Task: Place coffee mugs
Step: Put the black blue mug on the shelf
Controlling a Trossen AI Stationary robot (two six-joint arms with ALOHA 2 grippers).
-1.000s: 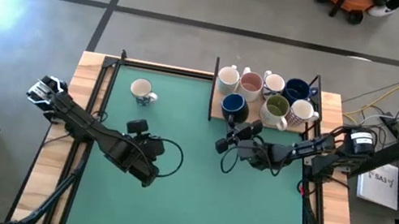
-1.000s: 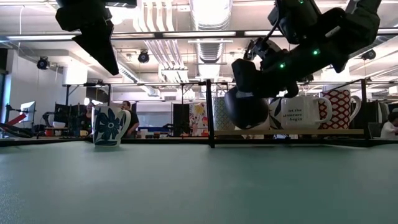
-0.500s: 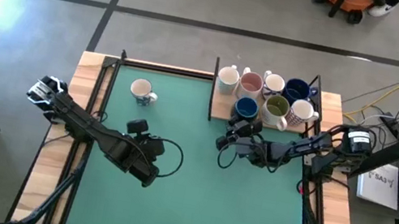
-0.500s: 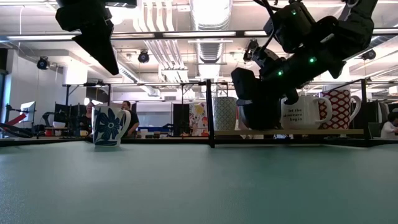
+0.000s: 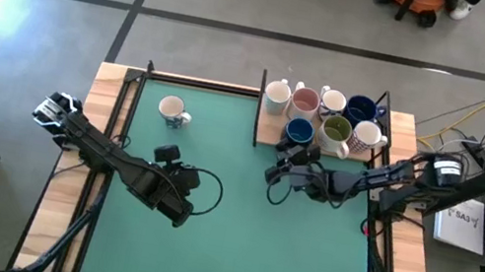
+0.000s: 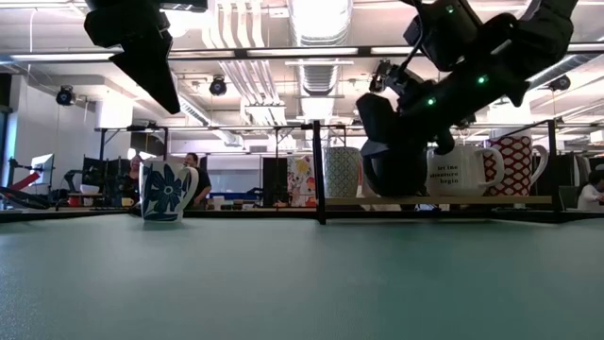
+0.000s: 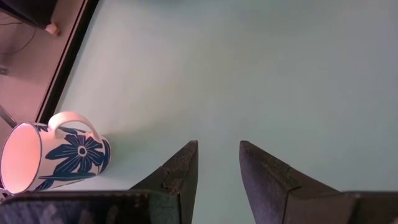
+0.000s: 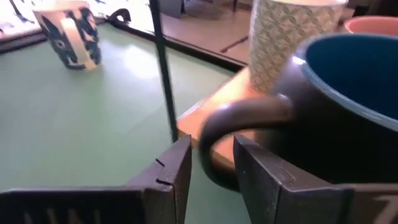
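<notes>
**Letting go of the dark blue mug's handle**

Green matting covers my table (image 5: 233,245), framed in pale wood, with a wooden shelf (image 5: 268,135) along its far right edge. On that shelf sit my coffee mugs: a cream one (image 5: 277,93), a pink one (image 5: 305,100), a white one (image 5: 333,101), a dark blue one at the back (image 5: 360,109), an olive-green one (image 5: 335,130) and a dotted white one (image 5: 367,135). My right gripper (image 8: 211,163) sits at the near edge of the shelf, against the glossy dark blue ceramic mug with the teal inside (image 8: 348,93). Its fingers are parted and grasping nothing, and the mug's curved handle (image 8: 239,127) passes just past the gap between them.

To do this well, I judge I should open my fingers wider, then back them off the handle so the patterned neighbour just behind stays put.

My left gripper (image 7: 216,163) waits over the near left of the mat, fingers spread and empty. A white mug with blue flowers (image 5: 172,110) stands alone at the far left.

Beyond the table lies an open workshop with ceiling ducts and strip lights, and a person (image 6: 195,177) far behind.
</notes>
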